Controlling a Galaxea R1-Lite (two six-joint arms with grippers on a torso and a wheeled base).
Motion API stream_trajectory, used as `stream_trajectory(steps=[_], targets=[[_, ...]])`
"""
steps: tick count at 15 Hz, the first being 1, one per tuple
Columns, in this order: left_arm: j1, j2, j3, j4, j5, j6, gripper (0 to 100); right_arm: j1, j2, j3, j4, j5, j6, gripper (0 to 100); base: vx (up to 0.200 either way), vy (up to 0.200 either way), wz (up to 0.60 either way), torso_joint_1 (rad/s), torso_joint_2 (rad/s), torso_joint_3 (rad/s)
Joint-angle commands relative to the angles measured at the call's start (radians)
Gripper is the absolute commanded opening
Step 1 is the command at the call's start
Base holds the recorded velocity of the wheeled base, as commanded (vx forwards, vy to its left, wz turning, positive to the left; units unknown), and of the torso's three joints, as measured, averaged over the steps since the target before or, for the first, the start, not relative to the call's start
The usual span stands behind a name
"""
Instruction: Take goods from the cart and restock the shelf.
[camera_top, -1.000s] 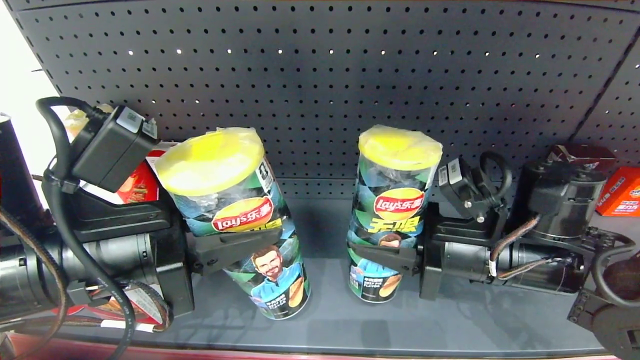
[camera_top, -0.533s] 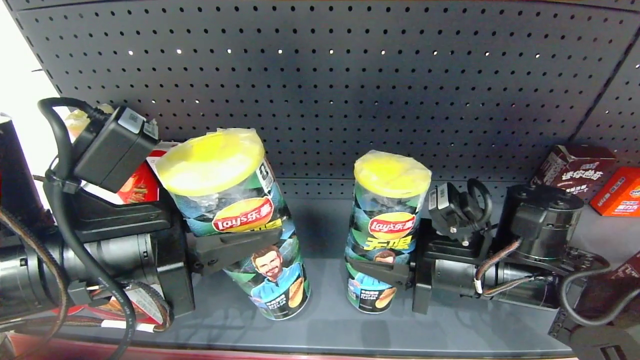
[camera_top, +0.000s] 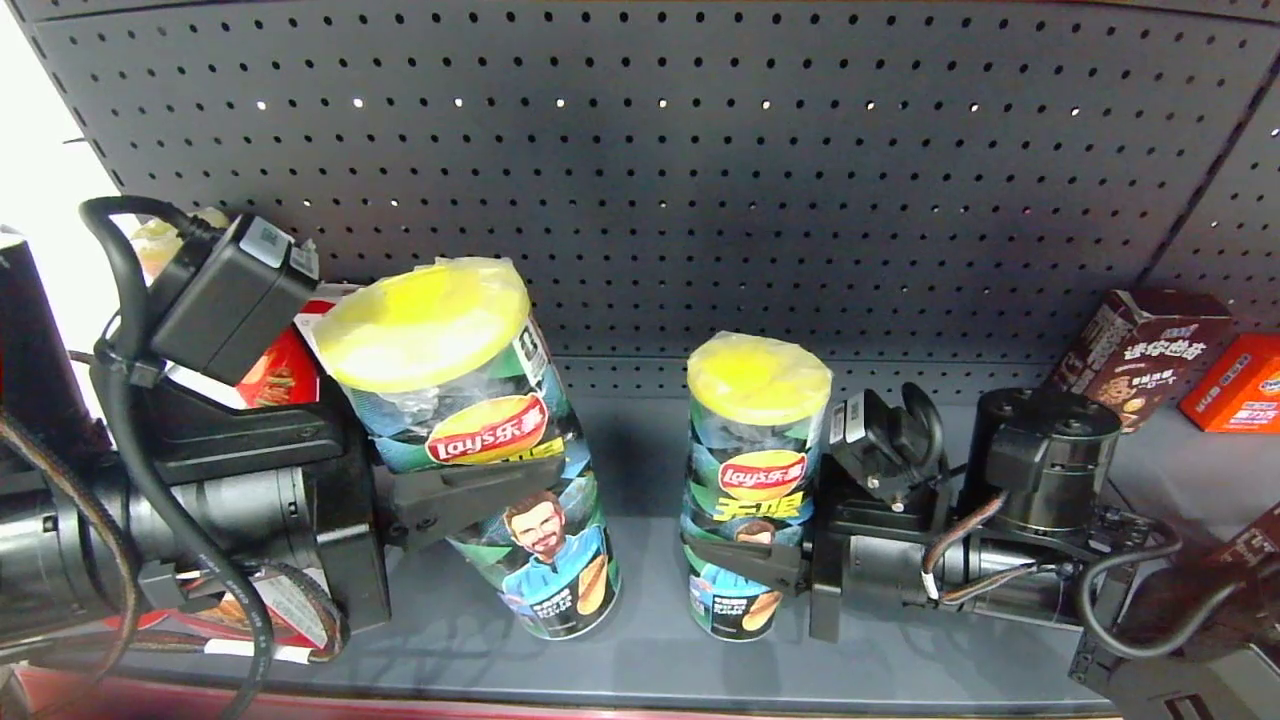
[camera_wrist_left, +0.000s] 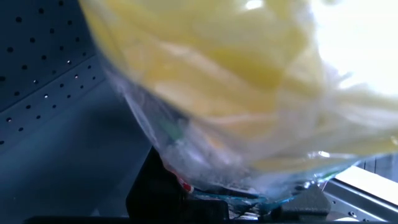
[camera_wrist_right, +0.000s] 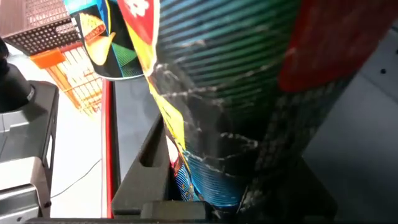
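Shelf (camera_top: 650, 670) of grey metal meets perforated backboard (camera_top: 650, 200); orange wire basket (camera_wrist_right: 71, 81), perhaps, beyond.

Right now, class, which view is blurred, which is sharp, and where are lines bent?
Left wrist view: the left can, too close, is a blurred yellow smear with glare. Right wrist view: the right can is close yet sharp. Head view: hole rows curve across the back panel.

- chip can (camera_wrist_left: 249, 81): yellow lid under wrinkled clear wrap, blurred, very close
- black pincer (camera_wrist_left: 231, 199) clasps it on both sides
- perforated back panel (camera_wrist_left: 37, 68) and grey shelf (camera_wrist_left: 81, 163) behind
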Motion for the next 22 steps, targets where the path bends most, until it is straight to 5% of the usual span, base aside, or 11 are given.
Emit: stream_trajectory(steps=[1,2,3,14,19,22], targets=[[0.000,0.001,0.003,-0.001,0.000,0.000,0,0.001,0.007,0.008,0.000,0.000,-0.002,0,0.000,0.000,0.00,0.000,0.00,0.000],[0.000,0.002,0.003,-0.001,0.000,0.000,0,0.003,0.006,0.013,-0.001,-0.003,-0.002,0,0.000,0.000,0.00,0.000,0.00,0.000],[0.000,0.002,0.003,-0.001,0.000,0.000,0,0.003,0.004,0.019,-0.013,-0.018,-0.003,100,0.000,0.000,0.00,0.000,0.00,0.000],[0.000,0.001,0.009,-0.002,0.001,0.000,0,-0.039,-0.401,0.249,-0.004,-0.075,-0.002,100,0.000,0.000,0.00,0.000,0.00,0.000],[0.002,0.001,0.016,-0.002,0.001,-0.001,0,-0.065,-0.661,0.327,0.114,-0.287,-0.002,100,0.000,0.000,0.00,0.000,0.00,0.000],[0.000,0.001,0.026,-0.007,-0.002,-0.001,0,-0.048,-0.899,0.376,0.318,-0.416,-0.002,100,0.000,0.000,0.00,0.000,0.00,0.000]])
